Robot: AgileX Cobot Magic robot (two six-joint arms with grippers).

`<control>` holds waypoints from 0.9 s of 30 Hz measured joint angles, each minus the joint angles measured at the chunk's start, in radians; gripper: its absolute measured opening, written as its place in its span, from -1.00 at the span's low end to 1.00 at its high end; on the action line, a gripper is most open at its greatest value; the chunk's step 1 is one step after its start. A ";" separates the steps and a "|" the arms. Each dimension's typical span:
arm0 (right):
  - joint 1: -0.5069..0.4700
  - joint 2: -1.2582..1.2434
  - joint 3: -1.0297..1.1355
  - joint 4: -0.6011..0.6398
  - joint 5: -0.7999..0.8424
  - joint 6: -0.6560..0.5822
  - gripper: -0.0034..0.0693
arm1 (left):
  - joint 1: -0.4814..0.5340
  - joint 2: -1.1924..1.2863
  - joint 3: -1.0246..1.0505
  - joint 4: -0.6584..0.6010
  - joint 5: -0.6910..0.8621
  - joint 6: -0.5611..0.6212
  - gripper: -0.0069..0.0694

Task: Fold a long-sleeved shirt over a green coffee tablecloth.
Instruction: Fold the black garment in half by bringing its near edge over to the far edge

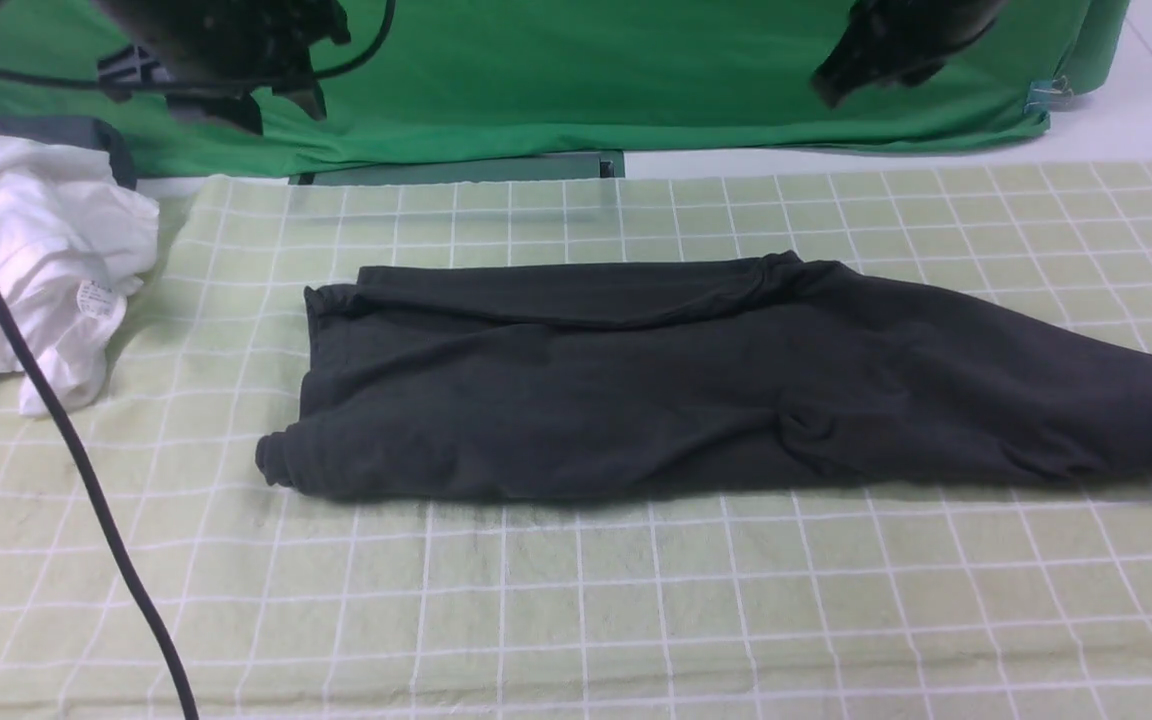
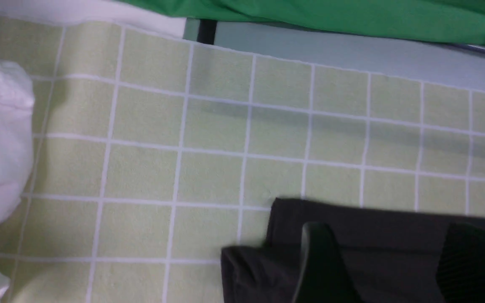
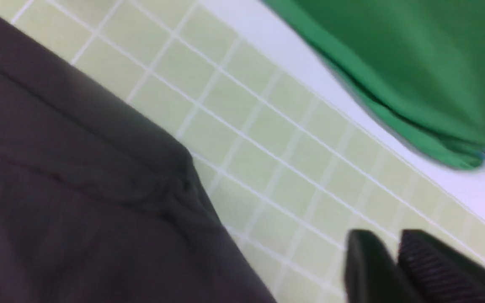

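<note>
The black long-sleeved shirt [image 1: 656,380] lies folded into a long band across the pale green gridded tablecloth [image 1: 576,600], its right end running off the front view. No chest print shows. My left gripper [image 1: 266,95] hangs high at the back left; in the left wrist view it [image 2: 394,252] is open above the shirt's left corner [image 2: 352,227], holding nothing. My right gripper [image 1: 836,80] hangs high at the back right. In the right wrist view it [image 3: 394,244] is shut and empty over bare cloth [image 3: 267,139], beside the shirt's edge [image 3: 99,168].
A crumpled white garment [image 1: 26,260] with a small label lies at the cloth's left edge. A plain deep-green cloth [image 1: 586,80] hangs along the back. A black cable [image 1: 66,440] crosses the left foreground. White tabletop [image 1: 936,155] shows behind the cloth.
</note>
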 joint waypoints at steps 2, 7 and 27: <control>0.000 -0.028 -0.003 0.020 0.097 0.000 -0.87 | 0.000 0.000 -0.007 -0.067 0.091 0.076 -0.01; -0.002 -0.042 0.066 0.190 0.154 -0.029 -0.91 | -0.003 -0.001 0.041 -0.131 0.175 0.172 -0.62; -0.002 0.301 0.239 0.361 -0.562 -0.132 -0.91 | 0.003 0.164 0.270 -0.135 -0.356 0.198 -0.79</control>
